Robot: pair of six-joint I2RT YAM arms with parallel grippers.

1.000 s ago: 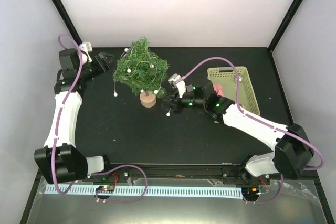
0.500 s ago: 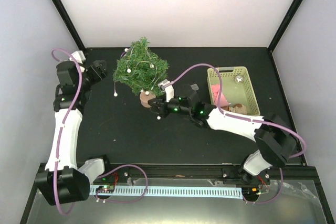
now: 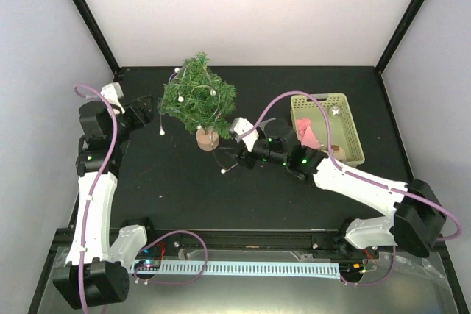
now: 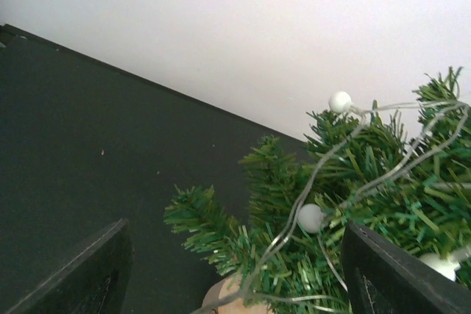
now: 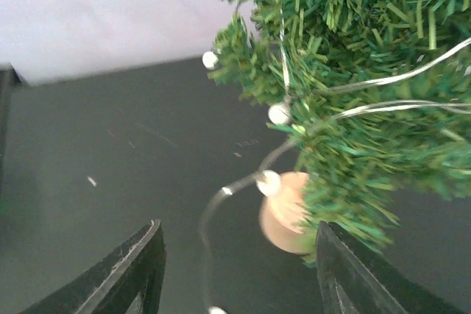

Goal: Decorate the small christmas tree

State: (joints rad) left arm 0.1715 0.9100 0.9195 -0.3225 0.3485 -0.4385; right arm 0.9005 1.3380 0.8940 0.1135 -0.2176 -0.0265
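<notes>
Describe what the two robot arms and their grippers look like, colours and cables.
Both the left arm and right arm have white link shells with black joint housings showing small green lights. A lilac cable loops along each. The left gripper and right gripper are black, with two flat, matte fingers each.

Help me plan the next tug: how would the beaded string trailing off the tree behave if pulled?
Probably floppy: the beaded string sags in loose curves. Pulling might tip the tree, whose wooden base looks narrow beneath its wide branches.
</notes>
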